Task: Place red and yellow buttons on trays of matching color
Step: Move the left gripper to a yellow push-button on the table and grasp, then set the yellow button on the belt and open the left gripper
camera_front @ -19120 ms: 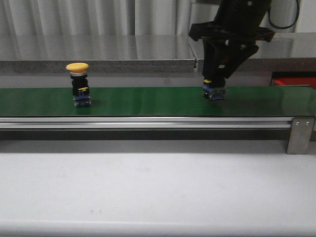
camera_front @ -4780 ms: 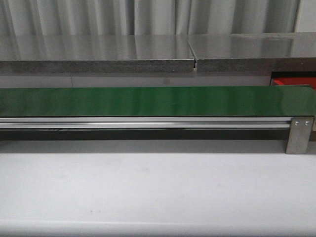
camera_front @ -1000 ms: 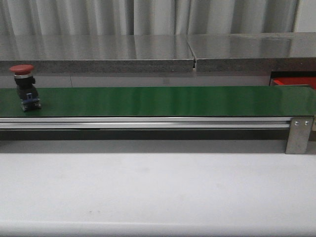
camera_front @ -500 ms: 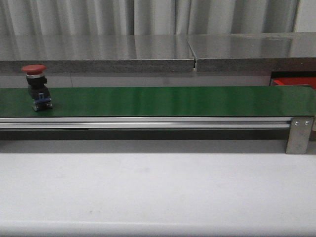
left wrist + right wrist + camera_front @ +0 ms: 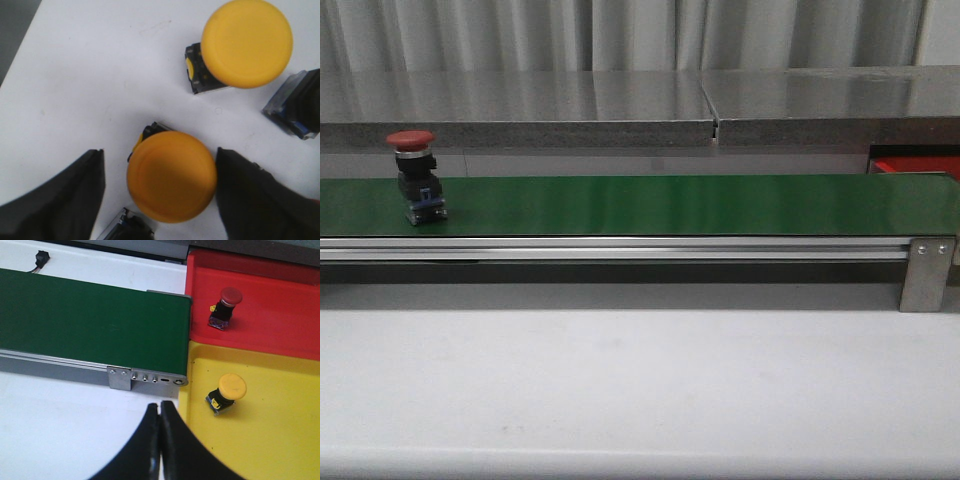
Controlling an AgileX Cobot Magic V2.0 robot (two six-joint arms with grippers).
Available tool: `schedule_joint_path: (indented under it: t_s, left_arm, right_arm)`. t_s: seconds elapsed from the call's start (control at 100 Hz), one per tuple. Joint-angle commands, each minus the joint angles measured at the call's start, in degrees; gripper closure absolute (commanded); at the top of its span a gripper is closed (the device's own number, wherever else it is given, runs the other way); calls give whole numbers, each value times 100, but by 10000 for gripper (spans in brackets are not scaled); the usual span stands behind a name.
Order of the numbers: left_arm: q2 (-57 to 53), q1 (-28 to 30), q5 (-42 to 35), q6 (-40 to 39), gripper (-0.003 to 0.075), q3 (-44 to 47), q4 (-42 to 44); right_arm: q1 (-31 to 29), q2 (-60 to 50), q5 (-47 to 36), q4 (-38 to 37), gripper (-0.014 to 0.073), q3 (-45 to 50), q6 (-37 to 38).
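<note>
A: Spotted the small round button with the red cap [image 5: 412, 175]?

B: Yes. Standing upright on the long green belt [image 5: 670, 203], near its left end, cap on top. Alone there, with no gripper close.

A: Meant to go where?

B: Most likely into the flat bright red tray [image 5: 280, 305], past the belt's other end and well apart from that button. Holds one red-capped button [image 5: 225, 307] already. Touching it, the flat yellow tray [image 5: 270, 440], with one yellow-capped button [image 5: 227, 392] inside. Put side by side at the belt's end, probably to keep each drop short.

A: And the right gripper [image 5: 160, 440]?

B: Pressed shut, with nothing in it. Hanging over the white bench [image 5: 60, 430], just beside the belt's end and the trays. Probably parked there to catch the button once close.

A: And the left gripper [image 5: 160, 154]?

B: Spread wide, gripping nothing. Hanging over the bench with one dark finger [image 5: 65, 195] on each side of a big yellow button cap [image 5: 171, 182]. Not squeezing: clear of it on one side at least. Near another yellow button [image 5: 246, 42] too.
</note>
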Motion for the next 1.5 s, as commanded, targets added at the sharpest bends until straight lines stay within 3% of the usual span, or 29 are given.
schedule_joint_path:
  t_s: [0.0, 0.15, 0.37, 0.83, 1.2, 1.49]
  left_arm:
    - [-352, 11, -198, 2, 423, -185, -80]
    - [-352, 11, -210, 2, 612, -335, -80]
    - [-555, 11, 108, 2, 741, -919, -178]
    - [-1520, -137, 1103, 2, 741, -1044, -876]
    - [-1683, -944, 1488, 2, 741, -973, -757]
    - [-1683, -1476, 1497, 2, 741, -293, -518]
  right_arm:
    - [7, -21, -387, 37, 712, -146, -63]
    - [7, -21, -387, 37, 712, -146, -63]
    - [7, -21, -387, 37, 712, -146, -63]
    - [7, -21, -387, 37, 712, -146, -63]
    - [7, -21, -387, 37, 712, -146, -63]
    - [7, -21, -387, 37, 712, -146, -63]
